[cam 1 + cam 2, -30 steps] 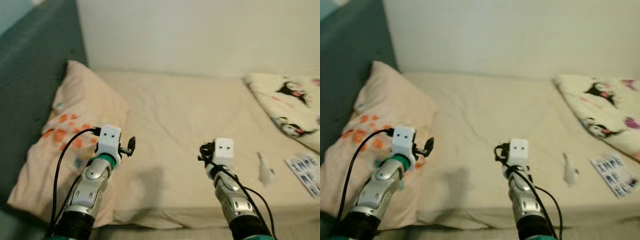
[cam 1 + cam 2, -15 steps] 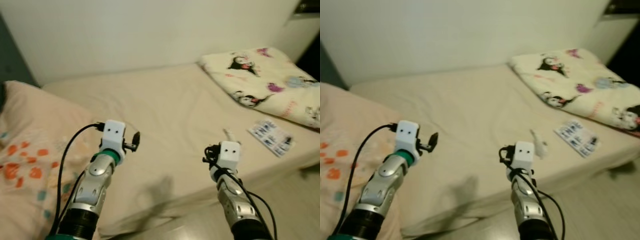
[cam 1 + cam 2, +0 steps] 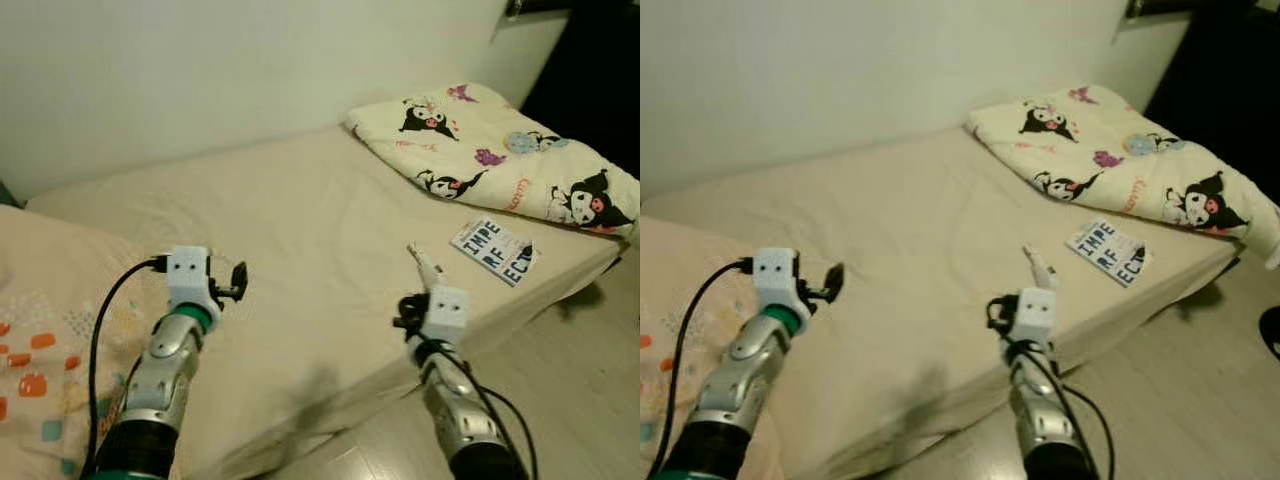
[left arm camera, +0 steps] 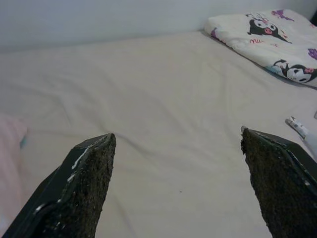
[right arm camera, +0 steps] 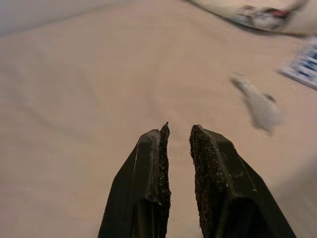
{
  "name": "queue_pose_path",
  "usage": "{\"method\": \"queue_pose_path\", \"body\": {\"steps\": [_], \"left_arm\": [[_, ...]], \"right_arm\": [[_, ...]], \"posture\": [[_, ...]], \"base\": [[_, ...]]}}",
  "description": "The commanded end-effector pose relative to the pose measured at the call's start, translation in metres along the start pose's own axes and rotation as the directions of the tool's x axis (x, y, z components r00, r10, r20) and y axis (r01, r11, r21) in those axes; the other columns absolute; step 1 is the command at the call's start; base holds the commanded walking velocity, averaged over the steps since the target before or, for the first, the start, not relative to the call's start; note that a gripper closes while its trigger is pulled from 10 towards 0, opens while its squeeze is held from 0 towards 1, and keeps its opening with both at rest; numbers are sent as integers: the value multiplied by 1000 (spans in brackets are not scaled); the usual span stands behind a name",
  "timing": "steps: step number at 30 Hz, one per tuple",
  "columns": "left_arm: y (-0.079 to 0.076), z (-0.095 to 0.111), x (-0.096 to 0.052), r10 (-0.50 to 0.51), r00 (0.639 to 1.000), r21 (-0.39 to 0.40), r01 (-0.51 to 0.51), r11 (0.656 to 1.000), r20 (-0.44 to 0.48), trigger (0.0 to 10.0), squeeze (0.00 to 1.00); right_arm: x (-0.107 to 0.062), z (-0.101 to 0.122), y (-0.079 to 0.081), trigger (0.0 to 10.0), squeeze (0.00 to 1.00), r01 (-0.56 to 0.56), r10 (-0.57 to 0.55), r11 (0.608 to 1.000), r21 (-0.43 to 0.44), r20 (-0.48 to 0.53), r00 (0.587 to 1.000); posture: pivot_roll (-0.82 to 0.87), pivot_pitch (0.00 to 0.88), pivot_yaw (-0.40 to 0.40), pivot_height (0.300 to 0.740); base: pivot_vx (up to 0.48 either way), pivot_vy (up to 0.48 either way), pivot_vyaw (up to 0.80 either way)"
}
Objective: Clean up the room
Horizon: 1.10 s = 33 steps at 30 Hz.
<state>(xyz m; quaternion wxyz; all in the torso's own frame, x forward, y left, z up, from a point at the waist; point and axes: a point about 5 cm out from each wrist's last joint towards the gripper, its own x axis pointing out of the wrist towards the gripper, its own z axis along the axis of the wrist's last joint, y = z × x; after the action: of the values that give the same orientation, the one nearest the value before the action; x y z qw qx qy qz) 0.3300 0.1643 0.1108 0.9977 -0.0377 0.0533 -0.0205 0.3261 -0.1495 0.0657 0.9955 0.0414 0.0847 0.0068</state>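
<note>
We hold both arms out over a bed [image 3: 300,230] with a beige sheet: our left hand [image 4: 178,148] is spread wide and released above the sheet beside an orange-patterned pillow [image 3: 50,320], while our right hand [image 5: 177,131] is nearly clenched with a thin gap and grasping nothing. A small white crumpled item [image 3: 424,265] lies on the sheet just beyond our right hand, with a printed black-and-white card [image 3: 494,249] near it toward the bed's edge. A cartoon-print blanket [image 3: 480,150] is folded at the far right of the bed.
</note>
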Motion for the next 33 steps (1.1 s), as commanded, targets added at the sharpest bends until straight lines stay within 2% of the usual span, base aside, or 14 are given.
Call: {"method": "queue_pose_path", "body": {"steps": [1, 3, 7, 11, 16, 18, 21, 24, 28, 33], "left_arm": [[-3, -2, -2, -7, 1000, 11, 7, 1000, 9, 10000, 0], [-5, -2, -2, -11, 1000, 12, 11, 1000, 13, 10000, 0], [-9, 0, -1, -12, 1000, 18, 12, 1000, 25, 10000, 0], [-7, -3, -2, 26, 1000, -14, -26, 1000, 0, 10000, 0], [-9, -5, -2, 27, 999, -28, -28, 999, -25, 10000, 0], [-13, -3, -3, -13, 1000, -43, 13, 999, -9, 10000, 0], [-16, 1, -2, -39, 999, -25, 40, 999, 13, 10000, 0], [-16, 4, 1, -31, 999, -32, 32, 999, 20, 10000, 0], [-16, 9, 5, -9, 1000, -43, 10, 999, 19, 10000, 0], [-16, 9, 5, -15, 1000, -32, 16, 999, 18, 10000, 0]], "right_arm": [[1, -1, 0, 10000, 0, -19, 19, 1000, -14, -10, 1000], [1, -1, 1, 10000, 0, -32, 32, 999, -25, -11, 999], [3, -1, 6, 10000, 0, -73, 72, 996, -49, -17, 997], [3, 0, 5, 10000, 0, -64, 64, 997, -37, -12, 998], [4, 1, 1, 10000, 0, -47, 46, 999, -18, -7, 999], [4, 0, 0, 10000, 0, -42, 42, 999, 20, -1, 999], [4, 0, 0, 10000, 0, -38, 38, 999, 20, -8, 999], [5, 0, 0, 10000, 0, -27, 27, 999, 29, -20, 999], [7, 3, -5, 10000, 0, 5, -3, 996, 84, -14, 1000], [6, 1, -6, 10000, 0, 5, -4, 997, 82, -18, 1000]], "posture": [[129, 20, 2, 740], [131, 18, -17, 740], [134, 18, -24, 740], [136, 10, -30, 740], [135, 11, -28, 740], [137, 13, -27, 740], [139, 17, -29, 740], [145, 27, -32, 740], [150, 27, -31, 740], [166, 38, -35, 740]], "base": [[0, 0, 0], [0, 0, 0], [0, 0, 800], [0, 0, 800], [0, 0, 800], [0, 0, 0], [0, 0, 0], [0, 0, 0], [0, 0, 0], [0, 0, 0]]}}
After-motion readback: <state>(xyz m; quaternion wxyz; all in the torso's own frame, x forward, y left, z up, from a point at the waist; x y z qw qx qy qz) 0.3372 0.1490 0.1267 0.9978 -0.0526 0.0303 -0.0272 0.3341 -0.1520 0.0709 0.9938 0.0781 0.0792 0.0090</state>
